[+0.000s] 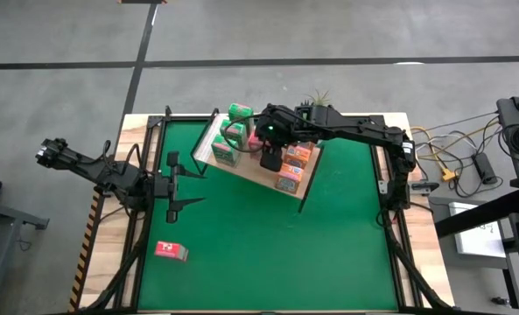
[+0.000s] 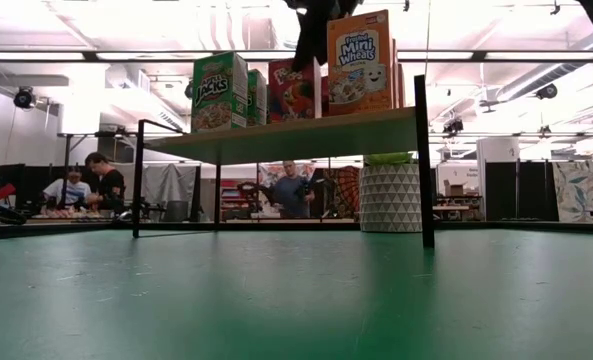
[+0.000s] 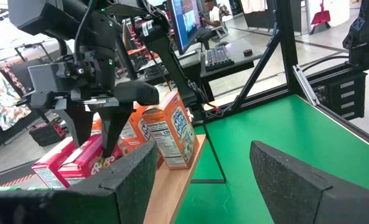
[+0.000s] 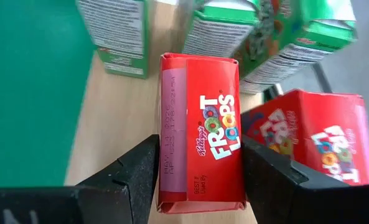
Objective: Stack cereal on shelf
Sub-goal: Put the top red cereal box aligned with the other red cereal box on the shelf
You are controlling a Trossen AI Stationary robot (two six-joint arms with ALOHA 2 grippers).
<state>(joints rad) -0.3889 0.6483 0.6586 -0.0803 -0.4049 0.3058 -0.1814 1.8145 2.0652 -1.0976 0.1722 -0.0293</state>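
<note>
The shelf (image 1: 255, 175) is a light-wood board on a thin black frame at the far middle of the green mat. Green (image 1: 227, 150), red and orange (image 1: 287, 182) cereal boxes stand on it. My right gripper (image 1: 270, 160) reaches over the shelf from the right and is shut on a red cereal box (image 4: 200, 124). A second red box (image 4: 308, 137) stands beside it. My left gripper (image 1: 198, 185) waits open at the mat's left, level, pointing at the shelf. One more red box (image 1: 171, 252) stands upright on the mat, near left. My right gripper pinches the red box between its two fingers, one on each long side just below the top (image 4: 165, 180). The fingers (image 3: 109, 134) slant down from above and from the table's right. The box is upright, its bottom level with its neighbours on the shelf board (image 2: 306, 135).
A potted plant (image 1: 316, 98) stands behind the shelf at the table's far edge. Black frame posts (image 2: 423, 170) hold the board above the mat. Open green mat (image 1: 294, 254) lies in front of the shelf. People sit and stand in the room beyond.
</note>
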